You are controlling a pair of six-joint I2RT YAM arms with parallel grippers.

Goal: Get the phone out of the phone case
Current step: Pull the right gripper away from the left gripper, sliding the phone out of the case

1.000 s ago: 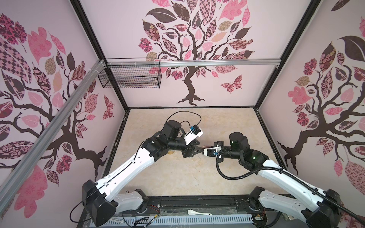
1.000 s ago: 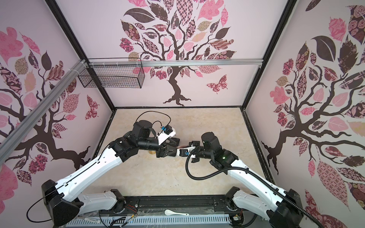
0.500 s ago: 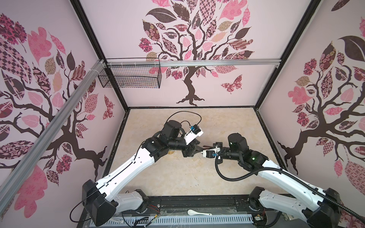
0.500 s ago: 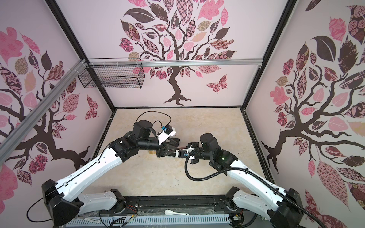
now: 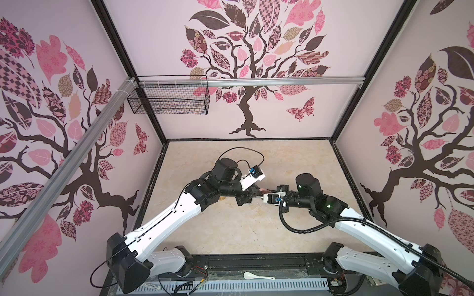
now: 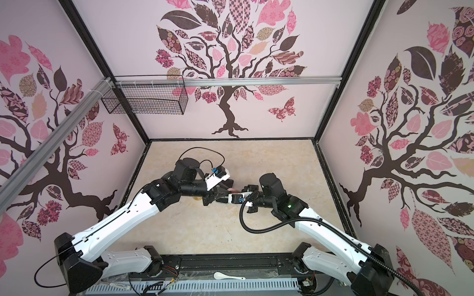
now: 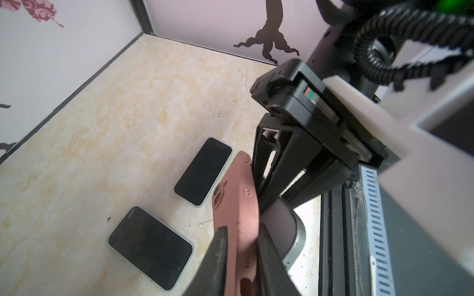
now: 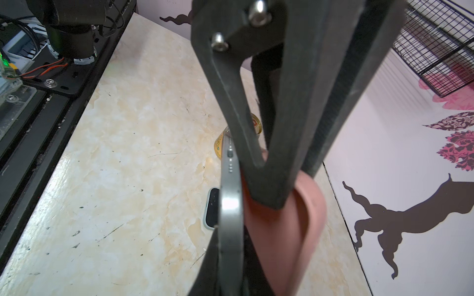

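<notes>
The phone [image 7: 288, 230] is up in the air over the middle of the counter [image 5: 230, 230], caught between my two arms and partly out of the pink phone case [image 7: 236, 205]. In the left wrist view its grey rim and pale back stand clear of the case at the near end. In the right wrist view the case's hollow inside gapes open beside the phone's rim. How much of the far end is still seated in the case I can't tell, because a finger of the left claw covers it.

My left claw [image 7: 241, 232] is clenched on the case wall, one finger on the outside and one in the gap between case and phone. My right claw [image 7: 273, 202] comes in from the opposite side and is clamped on the phone's edge. In both top views only a sliver of pink shows between the two wrists.

On the counter beneath, two other phones lie flat with their dark screens up, each in a pale case: one [image 7: 204, 171] and, near it but apart, another [image 7: 150, 247]. A round yellow tin [image 8: 219, 146] sits on the counter under the left forearm.

A wire basket [image 5: 169, 98] hangs from the rail at the back wall's left corner, and through its mesh I see only the wall. A white spoon [image 5: 256, 276] lies on the frame along the counter's front edge.
</notes>
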